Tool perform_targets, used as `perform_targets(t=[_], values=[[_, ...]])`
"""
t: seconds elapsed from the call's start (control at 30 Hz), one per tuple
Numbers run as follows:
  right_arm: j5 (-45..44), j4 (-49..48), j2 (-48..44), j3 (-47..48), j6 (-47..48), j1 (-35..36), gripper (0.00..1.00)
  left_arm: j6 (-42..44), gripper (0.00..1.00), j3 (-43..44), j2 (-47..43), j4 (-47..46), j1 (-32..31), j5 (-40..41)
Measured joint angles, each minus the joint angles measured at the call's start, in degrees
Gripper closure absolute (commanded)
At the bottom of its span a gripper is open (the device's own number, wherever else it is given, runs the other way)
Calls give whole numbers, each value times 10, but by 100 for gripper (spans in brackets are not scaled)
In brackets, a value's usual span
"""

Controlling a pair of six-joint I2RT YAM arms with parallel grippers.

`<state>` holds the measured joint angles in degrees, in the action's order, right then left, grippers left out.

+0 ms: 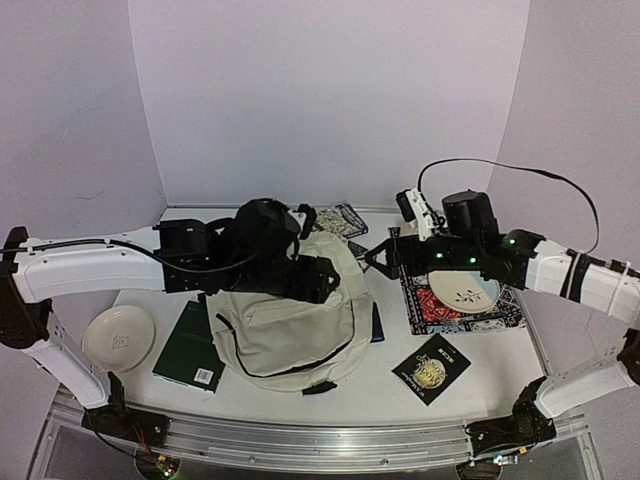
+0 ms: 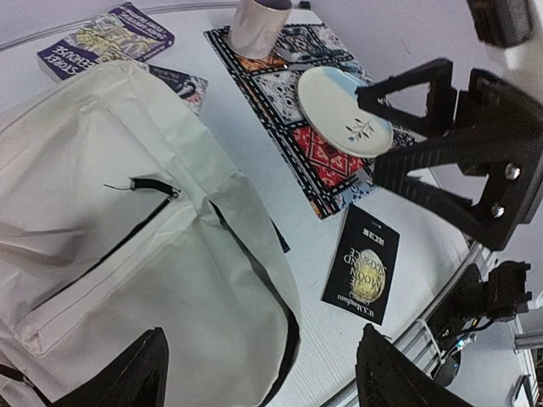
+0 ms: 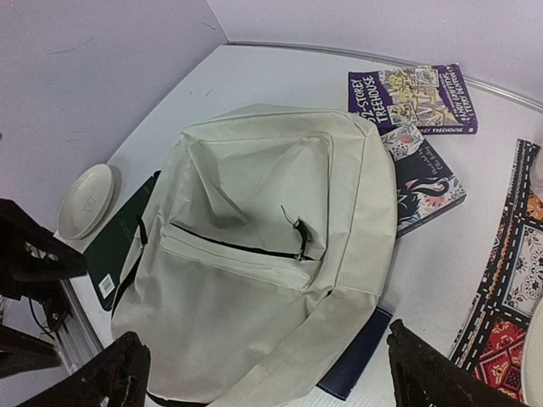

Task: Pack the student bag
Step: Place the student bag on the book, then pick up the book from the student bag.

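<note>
The cream student bag (image 1: 285, 335) lies flat in the middle of the table, its black front-pocket zipper (image 3: 246, 246) shut. It also shows in the left wrist view (image 2: 110, 246). My left gripper (image 1: 325, 278) hovers open and empty over the bag's far part; in its own view (image 2: 267, 381) it is over the bag's right edge. My right gripper (image 1: 374, 258) hovers open and empty just right of the bag's top; in its own view (image 3: 271, 390) it is above the bag. A navy book (image 3: 361, 356) sticks out from under the bag's right side.
A green book (image 1: 190, 345) lies partly under the bag's left side, a white dish (image 1: 118, 337) left of it. A black moon-cover book (image 1: 430, 368) lies front right. A patterned mat (image 1: 500, 310) holds a plate (image 1: 462, 292) and a cup (image 2: 257, 25). A purple book (image 3: 416, 97) and a dark book (image 3: 428, 182) lie behind the bag.
</note>
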<state>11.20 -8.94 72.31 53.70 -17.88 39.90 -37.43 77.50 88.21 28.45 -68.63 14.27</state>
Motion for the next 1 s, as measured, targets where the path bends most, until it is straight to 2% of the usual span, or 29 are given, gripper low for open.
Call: perform_targets(t=[0.17,0.3,0.63,0.87,1.0], values=[[-22,0,81,38,0,0,3,0,23,-39,-13,-30,70,-12],[-31,-1,145,66,0,-8,9,5,23,-55,8,-47,121,-22],[6,-37,299,92,-17,-69,17,16,25,-51,97,-76,141,-79],[48,-71,370,122,-29,-71,24,5,26,-25,143,-87,170,-113],[70,-91,391,134,-34,-71,36,-11,26,6,177,-97,182,-142]])
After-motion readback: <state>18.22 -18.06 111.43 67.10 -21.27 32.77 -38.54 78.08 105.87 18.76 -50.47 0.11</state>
